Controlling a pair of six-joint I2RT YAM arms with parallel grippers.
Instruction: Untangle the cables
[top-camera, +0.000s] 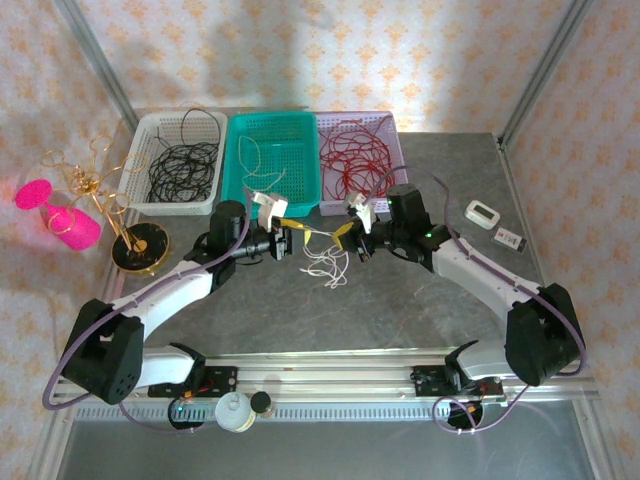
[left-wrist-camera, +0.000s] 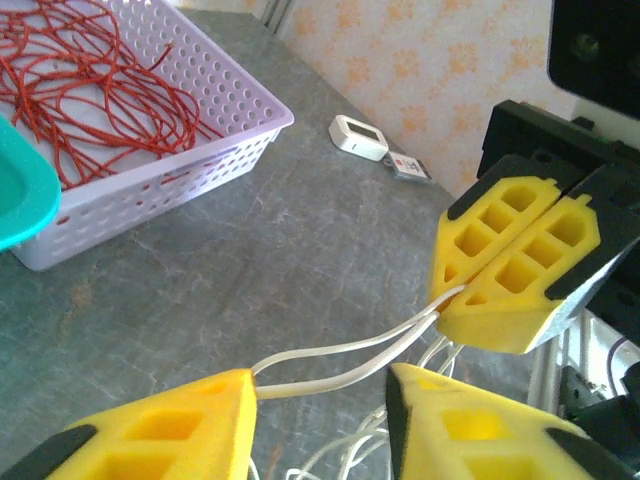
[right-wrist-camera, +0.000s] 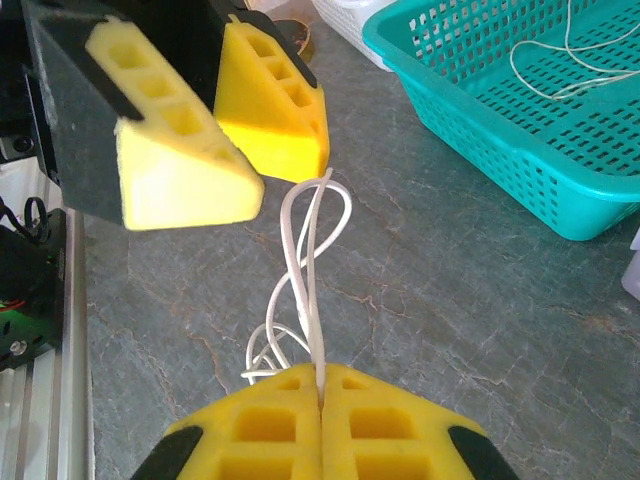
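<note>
The left tool (top-camera: 291, 238) stands with fingers apart, a loop of the white cable (top-camera: 328, 266) reaching one fingertip. From there the strand runs straight across to the right tool (top-camera: 350, 236), which is clamped on it. The slack hangs beneath both, onto the tabletop (top-camera: 330, 320). The left tool likely need only close.
</note>
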